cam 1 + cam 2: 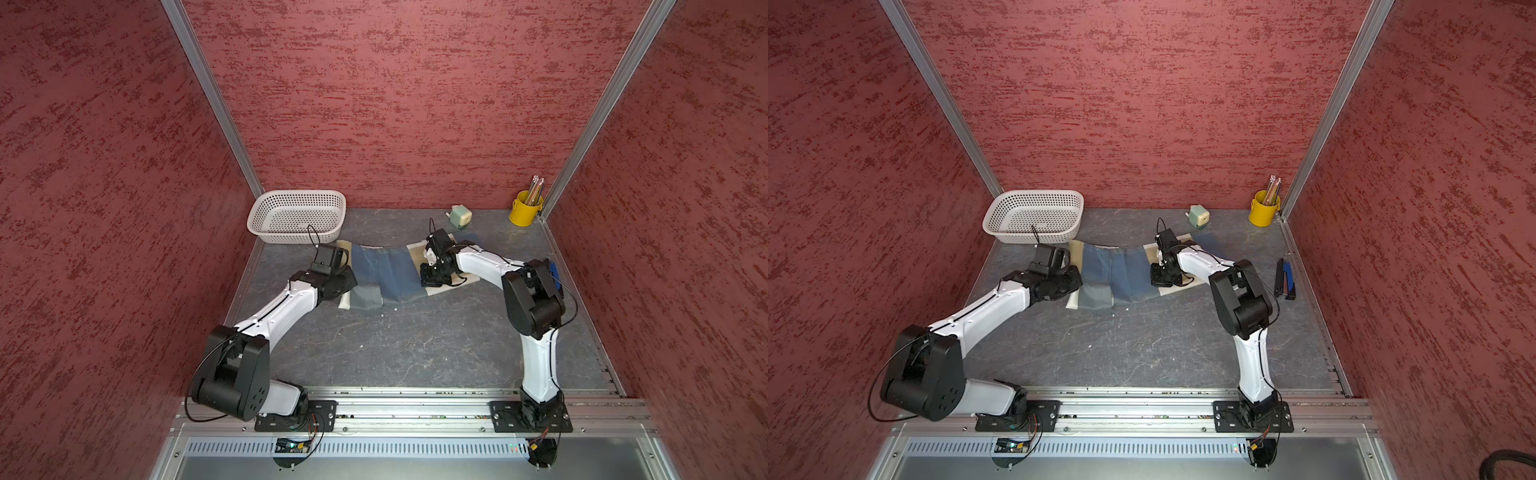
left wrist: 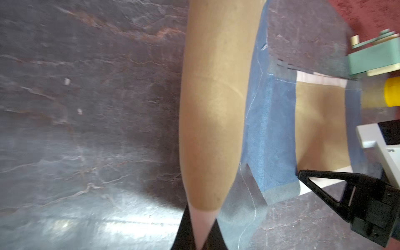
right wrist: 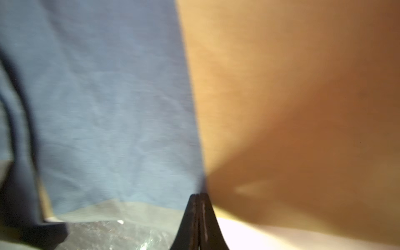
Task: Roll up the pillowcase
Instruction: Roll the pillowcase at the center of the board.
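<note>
**While pinched at one end, the pillowcase [image 1: 386, 270] lies spread**

It rests on the grey surface [image 1: 415, 345] near the white basket [image 1: 297, 216]. The left gripper [image 2: 201, 233] is closed on a raised tan fold; the right gripper [image 3: 199, 205] is clamped on the blue-tan seam.

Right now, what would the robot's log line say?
left gripper: shut on pillowcase | right gripper: shut on pillowcase | pillowcase: on table, not rolled up yet
</note>
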### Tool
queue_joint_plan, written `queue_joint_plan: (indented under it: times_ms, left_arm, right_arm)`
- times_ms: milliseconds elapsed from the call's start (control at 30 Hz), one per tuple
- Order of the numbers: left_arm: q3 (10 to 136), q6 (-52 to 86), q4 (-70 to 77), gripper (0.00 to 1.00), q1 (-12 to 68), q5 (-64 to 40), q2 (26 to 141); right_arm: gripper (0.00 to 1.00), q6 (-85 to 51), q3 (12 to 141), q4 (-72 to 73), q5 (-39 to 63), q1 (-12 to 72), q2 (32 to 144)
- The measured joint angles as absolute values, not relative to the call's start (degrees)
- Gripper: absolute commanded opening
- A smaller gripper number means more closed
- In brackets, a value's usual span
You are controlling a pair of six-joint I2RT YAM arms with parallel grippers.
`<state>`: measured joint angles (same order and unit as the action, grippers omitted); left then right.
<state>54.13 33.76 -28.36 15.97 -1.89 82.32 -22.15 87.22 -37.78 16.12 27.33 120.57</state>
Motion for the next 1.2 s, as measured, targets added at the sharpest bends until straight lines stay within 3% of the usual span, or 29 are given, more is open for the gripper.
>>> queue_joint_plan:
  times_ms: [467,533,600,900,1200]
  left_arm:
    - [87.8,32.1,-57.6,0.0,27.4,13.9,104.9]
    - [94.7,32.1,-62.0,0.0,29.0,16.9,108.8]
    - [102.0,31.9,-66.7,0.0,30.5,20.1,113.3]
    - [124.3,29.0,-82.0,0.0,35.4,27.6,128.1]
    - [144.3,25.9,-90.3,0.02,41.2,30.1,141.5]
  right_arm:
    - [0.04,-22.8,89.5,-34.7,18.9,30.7,123.7]
    - [0.07,-23.0,89.5,-34.7,18.9,30.7,123.7]
    - [0.19,-23.1,89.5,-34.7,18.8,30.8,123.7]
    - [0.37,-24.2,84.1,-32.9,19.4,29.8,119.6]
    - [0.4,-31.6,72.4,-20.8,29.1,21.8,111.3]
